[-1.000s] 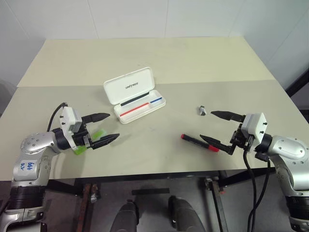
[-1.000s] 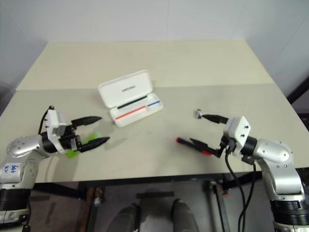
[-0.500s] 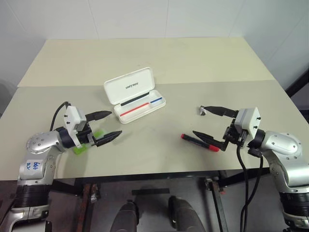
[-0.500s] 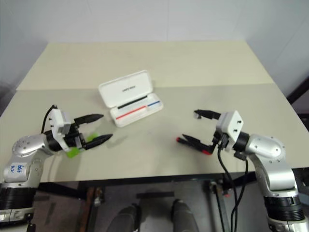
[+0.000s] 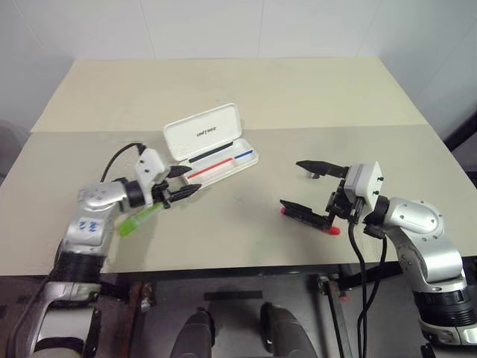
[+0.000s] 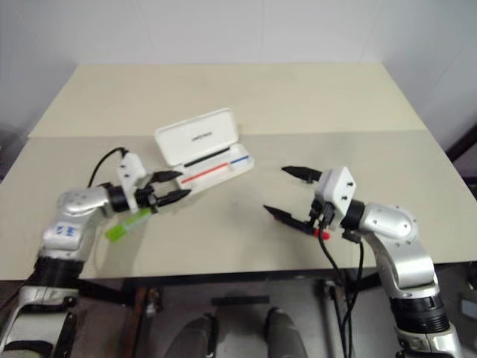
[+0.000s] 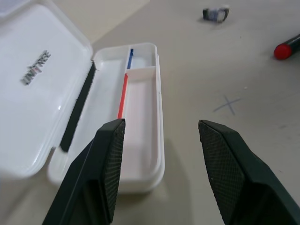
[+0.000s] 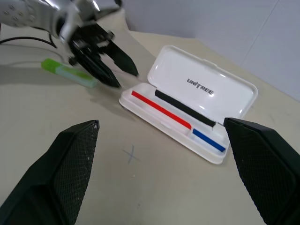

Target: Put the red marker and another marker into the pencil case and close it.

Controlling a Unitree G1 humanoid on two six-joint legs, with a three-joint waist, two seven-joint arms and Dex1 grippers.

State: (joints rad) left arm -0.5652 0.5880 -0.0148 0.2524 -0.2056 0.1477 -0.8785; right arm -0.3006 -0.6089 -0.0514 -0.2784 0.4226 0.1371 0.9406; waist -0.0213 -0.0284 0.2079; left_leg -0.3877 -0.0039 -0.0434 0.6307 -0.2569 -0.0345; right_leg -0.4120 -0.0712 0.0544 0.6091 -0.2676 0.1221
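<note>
My two grippers, left (image 5: 183,183) and right (image 5: 304,187), were both parted, empty. One open case (image 5: 211,146), one green marker (image 5: 139,220) beside my left, one red marker (image 5: 328,228) under my right.

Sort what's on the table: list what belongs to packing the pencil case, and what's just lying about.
Belongs to the job:
- red marker
- light-green marker
- pencil case, lying open

Just lying about:
- small grey object
- pen-drawn cross on the table

Red marker (image 5: 329,228) mostly hidden under the right gripper (image 5: 302,187) fingers.
</note>
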